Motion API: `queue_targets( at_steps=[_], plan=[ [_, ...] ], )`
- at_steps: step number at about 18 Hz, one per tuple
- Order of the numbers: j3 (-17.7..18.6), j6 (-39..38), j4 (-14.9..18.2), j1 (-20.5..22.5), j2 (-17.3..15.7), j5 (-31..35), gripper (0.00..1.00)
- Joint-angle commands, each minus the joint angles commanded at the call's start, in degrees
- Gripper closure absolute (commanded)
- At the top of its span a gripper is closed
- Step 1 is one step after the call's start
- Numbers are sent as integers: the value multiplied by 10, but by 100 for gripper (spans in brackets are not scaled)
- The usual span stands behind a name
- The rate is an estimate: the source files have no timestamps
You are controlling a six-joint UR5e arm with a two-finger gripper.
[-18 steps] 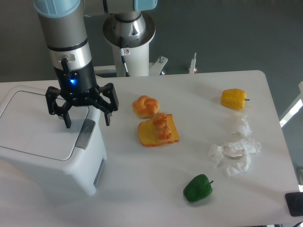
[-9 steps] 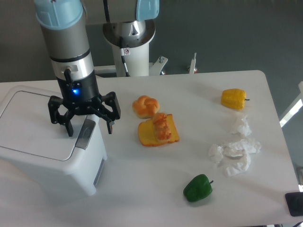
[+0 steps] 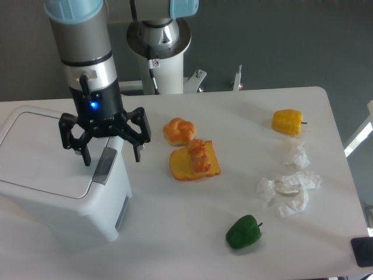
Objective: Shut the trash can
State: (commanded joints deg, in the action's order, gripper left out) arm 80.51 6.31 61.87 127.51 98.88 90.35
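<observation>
White trash can (image 3: pixel 52 175) lid down, bread roll (image 3: pixel 179 130) nearby.

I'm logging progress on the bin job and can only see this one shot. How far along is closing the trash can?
Looks essentially done: the trash can has its lid lying flat on the body, no gap visible. In hand: nothing; the hand hangs open over the grey latch, fingers either side. Left: perhaps pressing the latch home, since I cannot tell if it has clicked, then pulling away.
</observation>
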Motion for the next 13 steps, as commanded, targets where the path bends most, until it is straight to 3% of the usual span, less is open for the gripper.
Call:
queue_targets(
  at_steps=[3,7,13],
  plan=[
    [19,156,-1,63,1,2,0],
    [28,240,-2,142,11,1,0],
    [36,475,-1,260,87,-22,0]
  ],
)
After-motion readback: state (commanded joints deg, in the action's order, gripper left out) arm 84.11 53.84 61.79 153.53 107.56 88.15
